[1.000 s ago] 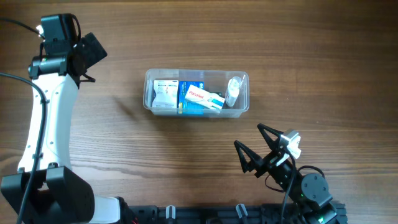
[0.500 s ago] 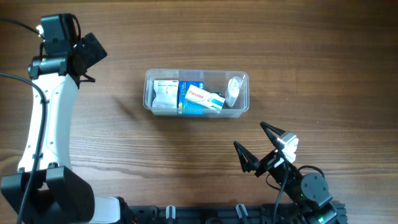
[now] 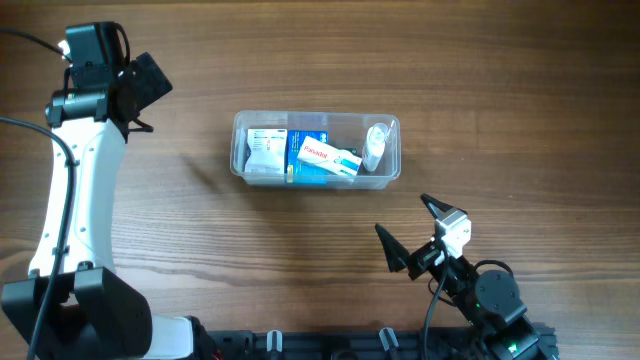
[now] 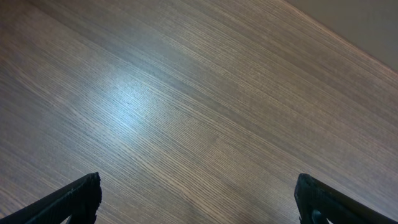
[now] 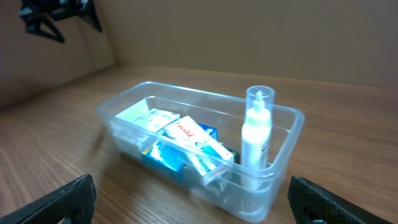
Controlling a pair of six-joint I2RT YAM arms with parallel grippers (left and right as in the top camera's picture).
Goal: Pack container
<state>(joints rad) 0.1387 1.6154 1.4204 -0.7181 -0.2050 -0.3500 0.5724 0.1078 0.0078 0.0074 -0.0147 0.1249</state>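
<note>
The clear plastic container (image 3: 239,150) stands at mid-table. It holds a white box (image 3: 266,148), a blue box (image 3: 312,166) with a white box (image 3: 328,157) lying on it, and a white bottle (image 3: 375,146) upright at its right end. The container also shows in the right wrist view (image 5: 289,134), with the bottle (image 5: 256,146) and boxes (image 5: 186,138) inside. My right gripper (image 3: 413,235) (image 5: 193,202) is open and empty, held above the table in front of the container. My left gripper (image 3: 140,95) (image 4: 196,202) is open and empty at the far left, over bare wood.
The table is wooden (image 3: 500,80). The left arm's white link (image 3: 75,190) runs down the left side. The black base rail (image 3: 330,345) lies along the front edge. A brown wall (image 5: 249,31) stands behind the table.
My right gripper has turned a little in place. The left arm and the container have not moved.
</note>
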